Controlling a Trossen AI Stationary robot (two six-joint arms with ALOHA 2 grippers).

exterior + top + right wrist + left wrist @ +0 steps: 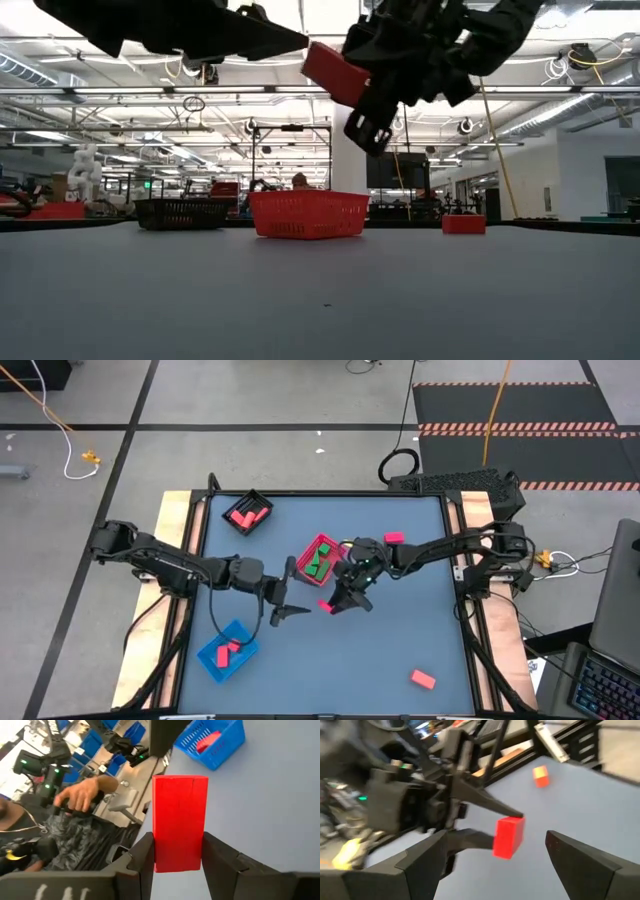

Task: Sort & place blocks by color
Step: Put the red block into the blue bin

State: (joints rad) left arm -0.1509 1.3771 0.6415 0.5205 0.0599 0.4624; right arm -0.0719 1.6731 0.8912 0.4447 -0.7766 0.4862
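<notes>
My right gripper (334, 602) is shut on a red block (326, 605) held in the air over the table's middle. My left gripper (294, 590) stands open just left of that block, facing it without touching. The black tray (248, 512) at the far left holds red blocks. Green blocks lie in the pink-red tray (322, 557), and red blocks in the blue tray (227, 652) at the near left. Loose red blocks rest on the table at the far right (394, 538) and the near right (423, 679). My right gripper pinches the red block between its two fingers (142, 860) on two opposite long sides, at one end (177, 857). The fingers come nearly level from the table's right. The rest of the block (180, 805) sticks out past the fingertips, tilted in the low view (335, 72), clear of the table.
In the right wrist view a person's hand (85, 795) shows beyond the table's near side. The pink-red tray stands just behind both grippers. The blue-grey table top (400, 630) lies bare between the grippers and the near right block.
</notes>
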